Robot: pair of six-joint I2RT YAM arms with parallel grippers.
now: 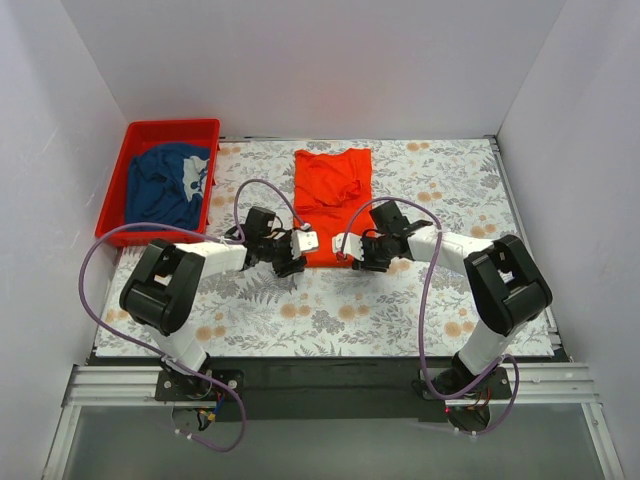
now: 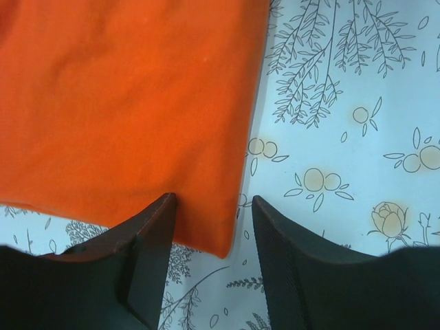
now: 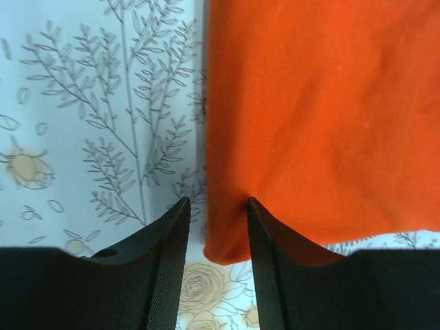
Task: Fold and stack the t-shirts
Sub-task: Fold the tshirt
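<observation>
The orange-red t-shirt lies flat mid-table, folded into a long strip, collar end away from me. My left gripper is at its near left corner and my right gripper at its near right corner. In the left wrist view the left gripper is open, with the t-shirt corner lying loose between its fingers. The right gripper is also open, straddling the other corner of the t-shirt; one finger overlaps the cloth edge, the other is over bare tablecloth. The dark blue t-shirt lies crumpled in the bin.
The red plastic bin sits at the back left corner of the table. A floral tablecloth covers the table. White walls close in the back and both sides. Purple cables loop from both arms above the surface.
</observation>
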